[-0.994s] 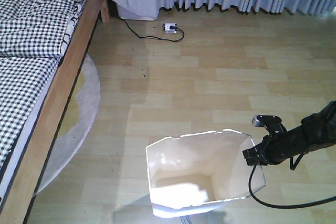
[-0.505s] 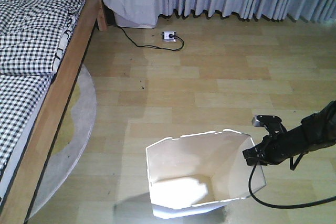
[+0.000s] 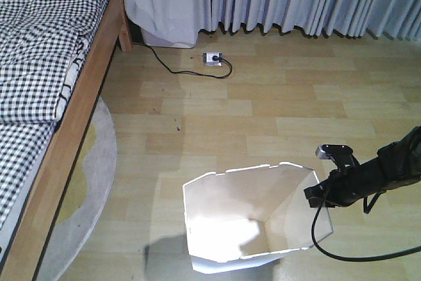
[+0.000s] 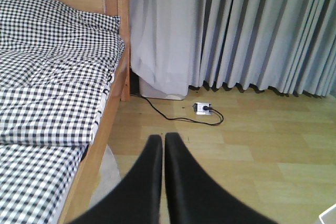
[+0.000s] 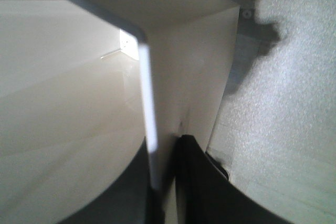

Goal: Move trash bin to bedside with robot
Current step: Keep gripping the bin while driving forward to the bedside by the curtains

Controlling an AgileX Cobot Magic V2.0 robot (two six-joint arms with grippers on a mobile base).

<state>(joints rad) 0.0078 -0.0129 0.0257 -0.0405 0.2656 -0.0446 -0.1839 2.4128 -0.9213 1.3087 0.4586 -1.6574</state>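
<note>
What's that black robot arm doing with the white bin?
The robot's right tool is pinching the rim of the bin, with one finger inside and one outside. Its job is to bring the bin next to the bed. The bin isn't there yet: a stretch of wooden floor lies between them. The left tool is shut, holds nothing, and points toward the curtain.

The black fingers clamp the white rim of the trash bin, one inside its cream wall, one outside; pale floor lies beyond.
</note>
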